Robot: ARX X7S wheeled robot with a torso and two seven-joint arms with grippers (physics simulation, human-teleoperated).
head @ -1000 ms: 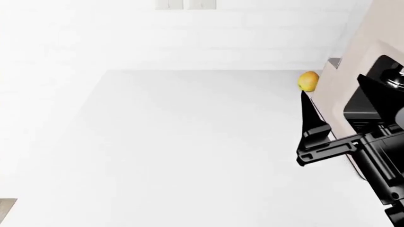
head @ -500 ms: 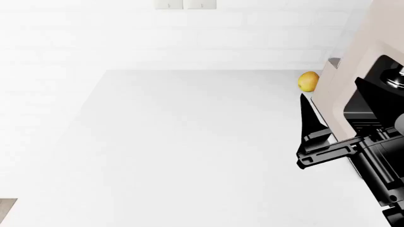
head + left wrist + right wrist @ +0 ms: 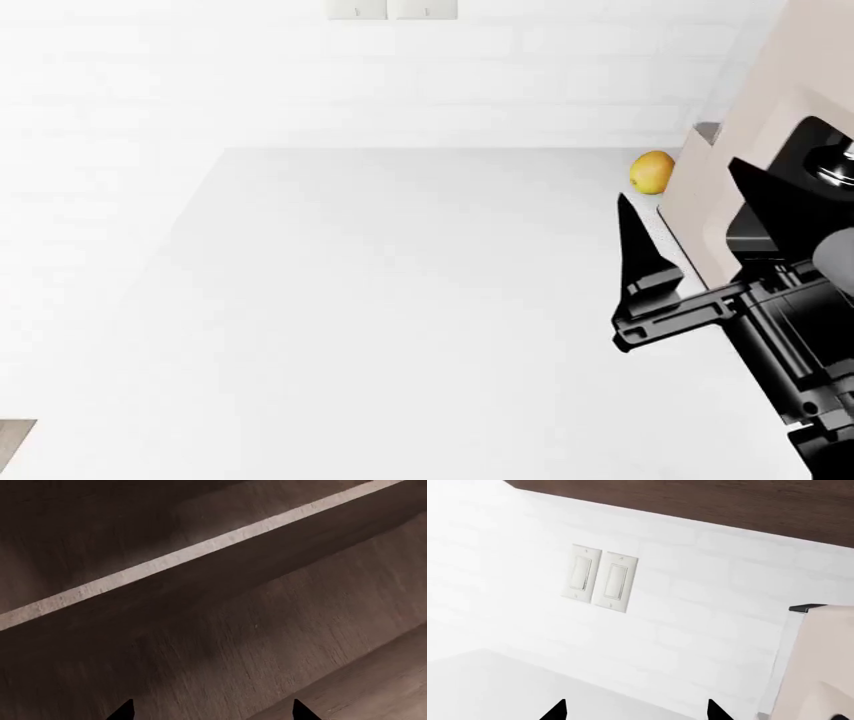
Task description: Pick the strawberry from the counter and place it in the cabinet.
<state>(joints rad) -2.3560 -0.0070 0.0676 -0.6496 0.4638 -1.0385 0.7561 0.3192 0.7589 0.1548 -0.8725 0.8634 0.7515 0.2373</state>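
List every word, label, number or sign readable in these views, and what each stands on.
None: no readable text in any view.
The wall switch plates are blank.
The yellow fruit, white counter and wooden panels carry no markings.

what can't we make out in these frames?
- Strawberry: in no view.
- Left gripper: only two fingertips at the left wrist view's edge, apart; absent from the head view.
- Right gripper: far finger overlaps the beige appliance in the head view.
- Yellow fruit: partly behind that appliance.
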